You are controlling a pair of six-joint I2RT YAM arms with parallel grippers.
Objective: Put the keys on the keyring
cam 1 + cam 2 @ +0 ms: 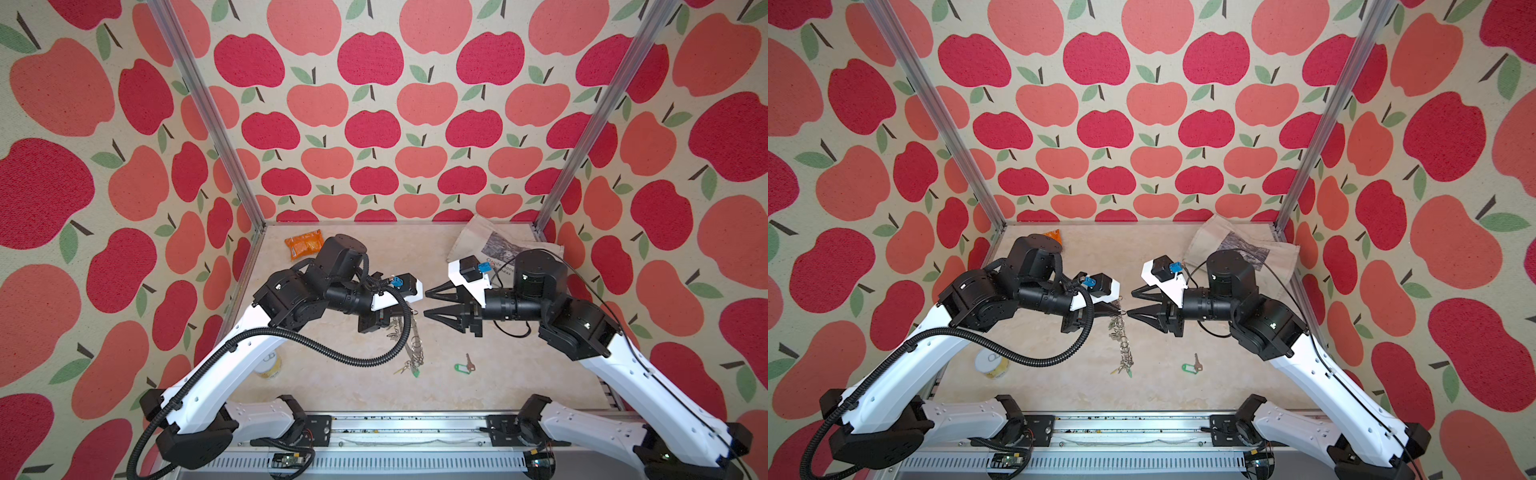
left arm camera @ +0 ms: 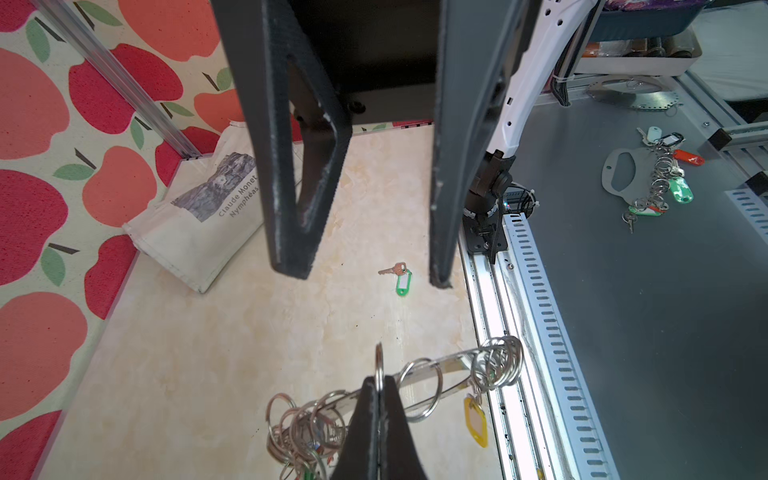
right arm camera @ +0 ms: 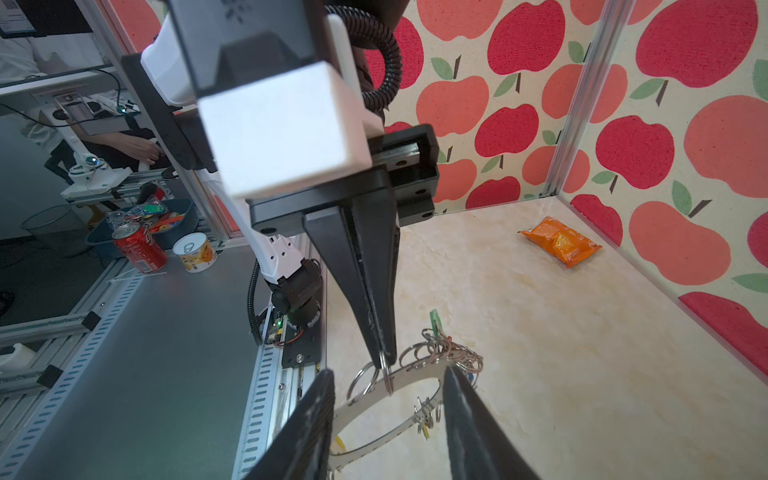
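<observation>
**Left holds keyring up, right empty, one key loose**

The left gripper (image 2: 379, 380) is pinched fully shut on one wire ring (image 2: 419, 390) at the rim of the keyring (image 2: 453, 362). The disc hangs edge-on over the middle of the worktop (image 1: 353, 386), probably to present it to the other arm. I cannot tell whether its lower end touches the surface. Tagged keys already hang from it, including one with a yellow tag (image 2: 476, 419).

The right gripper (image 1: 1129, 303) faces it, just beside the top of the disc, with its jaws partly apart and nothing between them. It has no key to thread yet.

The loose key (image 2: 390, 270) with its green tag (image 2: 402, 283) lies flat towards the front edge, right of middle, well apart from both grippers. The likely next job is for the right arm to move in to the ring held by the left, leaving the key lying.

The orange packet (image 1: 303, 245) is in the far left corner and the tote bag (image 1: 490, 245) in the far right. Neither is involved.
</observation>
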